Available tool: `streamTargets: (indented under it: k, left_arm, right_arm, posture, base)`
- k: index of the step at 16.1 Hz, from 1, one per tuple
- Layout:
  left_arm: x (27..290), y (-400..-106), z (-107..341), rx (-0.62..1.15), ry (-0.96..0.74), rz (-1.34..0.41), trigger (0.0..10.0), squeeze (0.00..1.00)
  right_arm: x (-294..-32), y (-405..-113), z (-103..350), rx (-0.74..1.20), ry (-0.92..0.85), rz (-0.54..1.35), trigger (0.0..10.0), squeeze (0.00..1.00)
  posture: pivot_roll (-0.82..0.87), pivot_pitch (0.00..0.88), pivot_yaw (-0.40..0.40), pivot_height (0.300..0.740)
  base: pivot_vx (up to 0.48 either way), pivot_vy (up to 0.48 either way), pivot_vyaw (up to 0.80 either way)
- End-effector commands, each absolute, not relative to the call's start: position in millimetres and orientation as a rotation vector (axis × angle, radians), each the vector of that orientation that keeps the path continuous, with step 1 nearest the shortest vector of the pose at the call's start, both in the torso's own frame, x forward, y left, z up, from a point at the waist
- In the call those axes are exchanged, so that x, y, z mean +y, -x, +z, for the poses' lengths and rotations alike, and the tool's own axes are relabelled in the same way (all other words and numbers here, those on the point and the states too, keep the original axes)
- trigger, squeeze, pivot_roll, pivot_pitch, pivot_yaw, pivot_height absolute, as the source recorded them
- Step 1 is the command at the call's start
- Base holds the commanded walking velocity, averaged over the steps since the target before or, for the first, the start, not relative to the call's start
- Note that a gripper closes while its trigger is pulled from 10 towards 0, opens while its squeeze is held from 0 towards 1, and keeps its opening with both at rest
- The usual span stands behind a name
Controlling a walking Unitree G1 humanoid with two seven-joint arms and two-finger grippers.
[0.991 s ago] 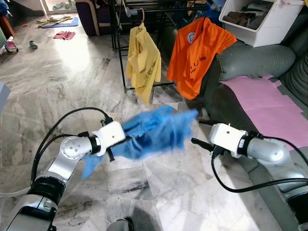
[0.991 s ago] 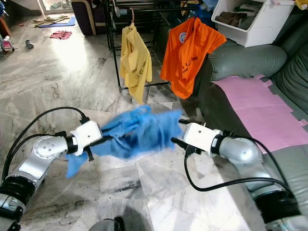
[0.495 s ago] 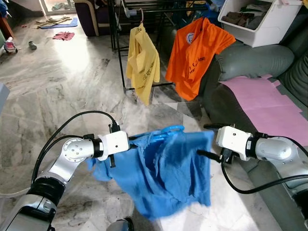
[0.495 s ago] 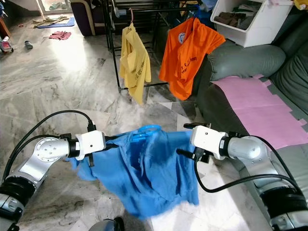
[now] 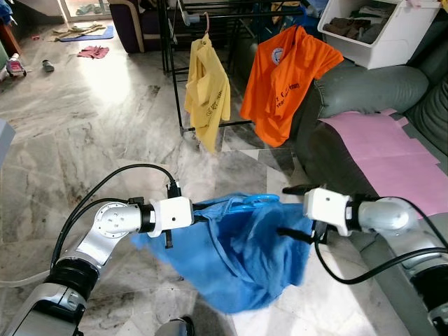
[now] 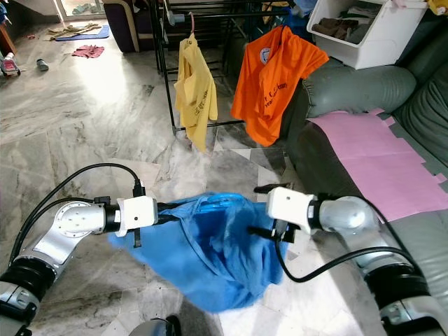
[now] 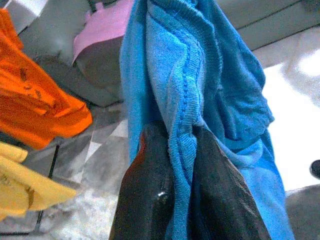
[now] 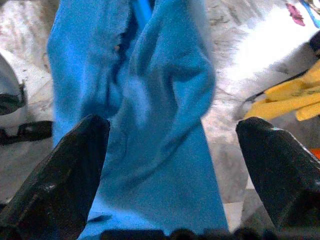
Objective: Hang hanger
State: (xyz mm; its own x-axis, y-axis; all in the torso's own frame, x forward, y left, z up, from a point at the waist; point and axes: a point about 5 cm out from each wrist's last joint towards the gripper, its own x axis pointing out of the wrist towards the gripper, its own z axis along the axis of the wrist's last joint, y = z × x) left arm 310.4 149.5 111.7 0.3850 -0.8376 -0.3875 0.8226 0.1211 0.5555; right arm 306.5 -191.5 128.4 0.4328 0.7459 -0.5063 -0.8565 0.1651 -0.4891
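Left wrist view showing left gripper (image 7: 185, 165) pinching ribbed hem of blue shirt (image 5: 245, 259). Right gripper (image 8: 170, 165) hanging spread wide, facing cloth, holding nothing. Shirt sagging between arms above floor, soft, light, prone to slipping; blue hanger (image 5: 255, 202) looking like firmer hold. Head views adding drying rack (image 6: 210, 14) beyond.

Daylight enters from the far left, leaving bright glare on the marble floor (image 5: 105, 91), while the rack (image 5: 210, 14) at the back stays dim. Both wrist views are soft and blurred, with the floor overexposed to white.
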Motion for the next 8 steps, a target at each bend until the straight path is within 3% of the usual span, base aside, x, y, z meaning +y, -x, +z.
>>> streamTargets:
  k: [1,2,3,4,5,6,7,8]
  left_arm:
    - [142.6,-310.3,121.6,-0.094,-0.784,-1.23,0.0,0.0]
    - [142.3,-310.0,122.0,-0.096,-0.785,-1.234,0.0,0.0]
    - [142.0,-309.5,122.6,-0.1,-0.787,-1.238,0.0,0.0]
    - [141.5,-308.9,123.8,-0.108,-0.783,-1.242,0.0,0.0]
    - [141.0,-308.4,124.5,-0.111,-0.781,-1.248,0.0,0.0]
    - [141.0,-307.9,124.3,-0.109,-0.779,-1.251,0.0,0.0]
    - [141.8,-307.6,123.4,-0.104,-0.785,-1.255,0.0,0.0]
    - [142.9,-307.1,122.4,-0.098,-0.784,-1.254,0.0,0.0]
  right_arm:
    - [-190.8,-307.6,127.8,0.175,0.832,1.178,10.0,0.0]
    - [-191.7,-307.8,126.2,0.181,0.838,1.18,9.0,0.0]
    - [-192.9,-308.8,125.0,0.187,0.838,1.176,8.8,0.0]
    - [-194.4,-310.7,123.8,0.19,0.831,1.164,5.7,0.0]
    - [-195.7,-312.1,123.2,0.188,0.84,1.153,9.3,0.0]
    - [-196.0,-313.4,124.0,0.18,0.846,1.148,10.0,0.0]
    - [-194.8,-315.3,127.7,0.165,0.835,1.14,10.0,0.0]
    - [-194.3,-317.2,132.3,0.161,0.794,1.139,10.0,0.17]
  posture:
    - [0.0,0.073,-0.044,0.74]
    - [0.0,0.073,-0.045,0.74]
    - [0.0,0.073,-0.047,0.74]
    - [0.0,0.072,-0.047,0.74]
    - [0.0,0.073,-0.048,0.74]
    - [0.01,0.073,-0.049,0.74]
    - [0.01,0.073,-0.049,0.74]
    - [0.0,0.074,-0.049,0.74]
  base:
    - [0.0,0.0,0.0]
    - [0.0,0.0,0.0]
    - [0.0,0.0,0.0]
    - [0.0,0.0,0.0]
    - [0.0,0.0,0.0]
    - [0.0,0.0,0.0]
    - [0.0,0.0,0.0]
    - [0.0,0.0,0.0]
